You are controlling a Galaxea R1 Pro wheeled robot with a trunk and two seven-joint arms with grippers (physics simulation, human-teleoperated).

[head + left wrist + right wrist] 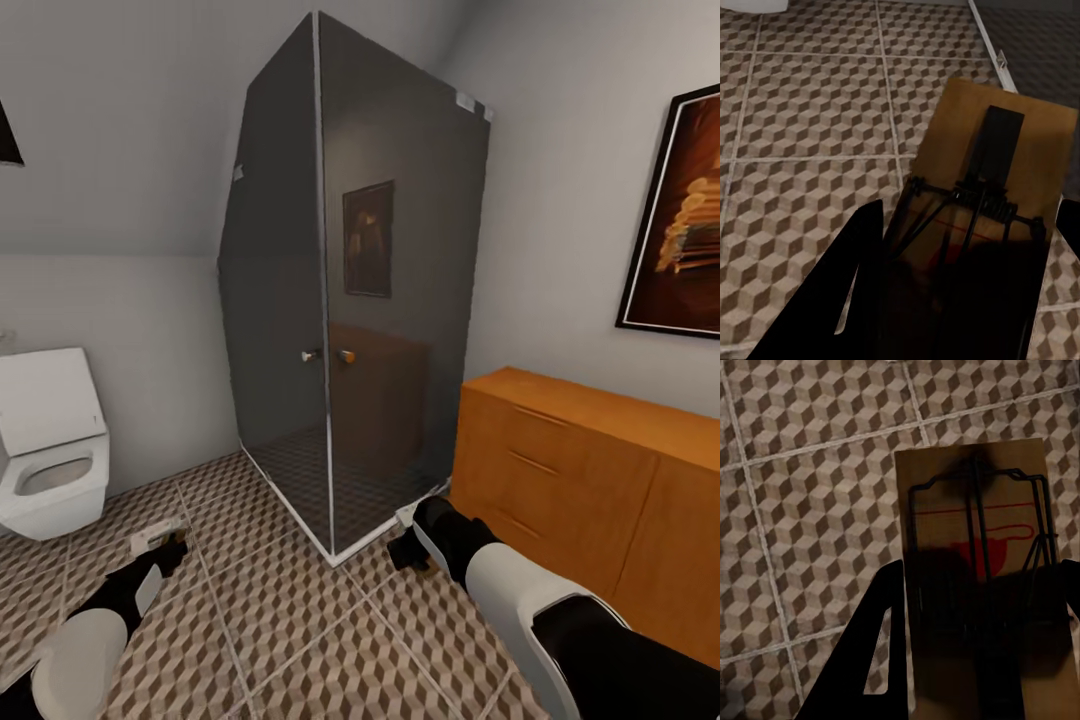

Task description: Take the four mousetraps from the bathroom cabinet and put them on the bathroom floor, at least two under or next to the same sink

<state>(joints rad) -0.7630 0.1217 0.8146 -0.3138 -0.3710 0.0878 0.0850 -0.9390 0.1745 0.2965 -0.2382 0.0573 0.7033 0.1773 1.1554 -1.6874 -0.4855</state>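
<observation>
Jaws — mousetrap (986, 217) apiece — above floor (290, 620)

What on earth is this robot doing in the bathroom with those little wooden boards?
It is carrying mousetraps, one in each gripper. The left gripper is shut on one mousetrap, and the right gripper on another mousetrap, both held above the cube-patterned floor. The robot faces a glass shower stall, with a toilet to its left and an orange dresser to its right.
</observation>
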